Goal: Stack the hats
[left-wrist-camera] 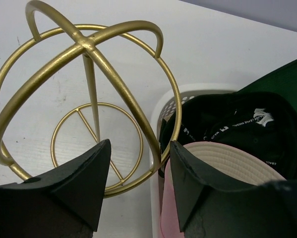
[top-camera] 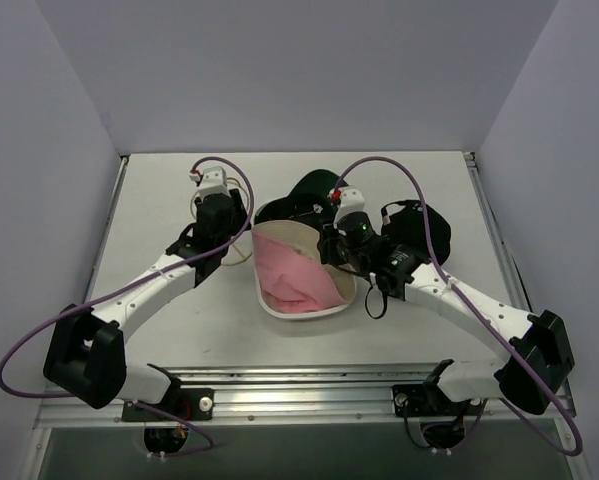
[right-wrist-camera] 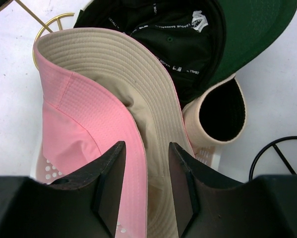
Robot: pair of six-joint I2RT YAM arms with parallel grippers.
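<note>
- Right tool (right-wrist-camera: 146,191) comes down at the right-hand side of the white tray (left-wrist-camera: 157,124). Its two fingers (right-wrist-camera: 108,183) are part open over a fold of the pink hat's brim, not yet gripping it.
- That pink hat stands tilted up out of the tray, brim uppermost, with its pink face toward the left arm. The stitched underside of its brim is beige.
- Just to the right of that fold, a beige hat (right-wrist-camera: 195,116) with a dark hollow lies against the tray's perforated wall, touching the pink hat's brim.
- Beyond both, over the far end of the tray, the dark green hat (right-wrist-camera: 257,39) lies upside down. Its green peak is farthest from the tool, and its black lining with white-lettered seam tape faces up. The beige hat partly overlaps it.
- A black hat (top-camera: 426,222) sits on the surface (top-camera: 429,175) right of the tray, apart from the others and partly hidden behind the right arm.
- A black wire loop (right-wrist-camera: 276,148) lies on the surface near the right tool, only part of it in view.
- Left tool (left-wrist-camera: 141,183) hovers on the other side of the tray with its fingers spread wide and a gold wire hoop between them.
- Directly ahead of it stands a gold wire stand (left-wrist-camera: 84,47), with a round base, a thin post and crossed hoops on top. It is just beside the tray's left rim; I cannot tell whether the wire touches the rim.
</note>
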